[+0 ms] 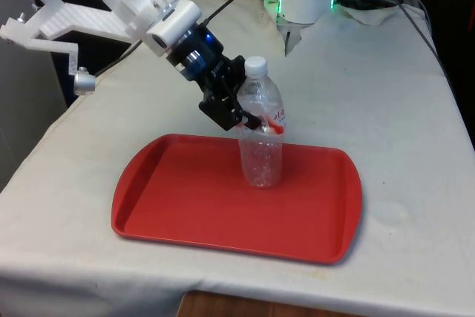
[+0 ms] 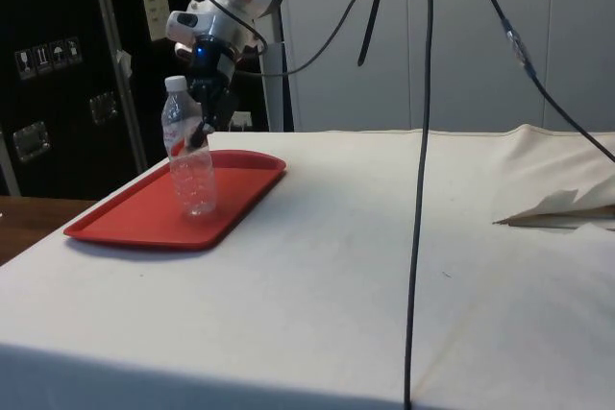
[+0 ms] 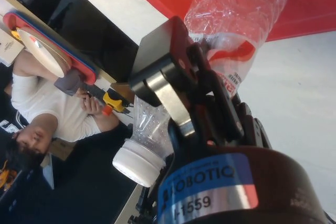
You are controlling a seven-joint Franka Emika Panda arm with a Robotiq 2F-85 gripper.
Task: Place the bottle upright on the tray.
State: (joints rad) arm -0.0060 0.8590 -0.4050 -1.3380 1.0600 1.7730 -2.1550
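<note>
Clear plastic water bottle (image 1: 260, 136), white cap (image 1: 255, 65), stands upright on red tray (image 1: 185, 206), right of centre in front view. Gripper (image 1: 245, 118) clamps its upper body.

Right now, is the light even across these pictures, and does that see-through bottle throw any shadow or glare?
Front view: soft, even light; the bottle casts barely any shadow on the red tray, its crinkled plastic glinting faintly. Side view: the white cloth is bright, the cabinets behind are dark. Wrist view: the gripper sits close and dark against the cloth, with the bottle's cap slightly soft.
</note>
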